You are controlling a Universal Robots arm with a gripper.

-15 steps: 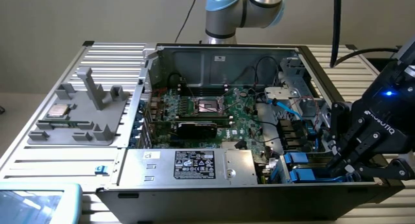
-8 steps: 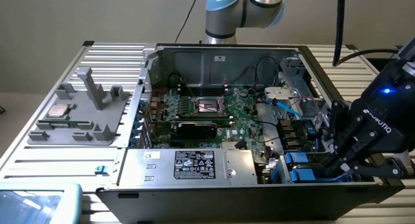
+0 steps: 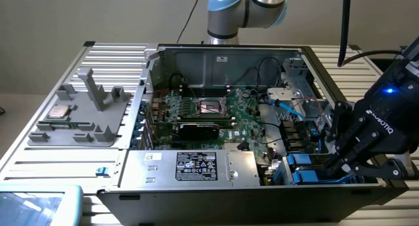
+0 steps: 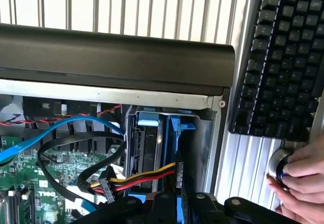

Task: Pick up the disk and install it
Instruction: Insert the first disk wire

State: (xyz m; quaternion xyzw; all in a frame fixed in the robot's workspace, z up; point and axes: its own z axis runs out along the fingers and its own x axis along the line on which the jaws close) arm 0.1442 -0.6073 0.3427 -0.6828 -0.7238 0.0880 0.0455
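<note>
The disk [image 4: 178, 150] stands on edge in the drive bay at the open computer case's corner, its bright blue rail running down between my fingertips. In the exterior view the disk [image 3: 307, 177] shows as a blue-framed block at the case's lower right. My gripper [image 3: 337, 171] reaches down into that bay from the exterior view's right. In the wrist view the gripper [image 4: 178, 196] is shut on the disk's blue-railed edge. A second blue-tabbed drive [image 4: 149, 148] sits right beside it in the bay.
Blue, black and yellow-red cables [image 4: 101, 176] crowd the bay's side over the motherboard [image 3: 209, 113]. The case's black wall [image 4: 116, 57] borders the bay. A keyboard [image 4: 276, 57] and a person's hand [image 4: 301, 176] lie outside the case. A grey fixture [image 3: 85, 123] holds a chip [image 3: 60, 112].
</note>
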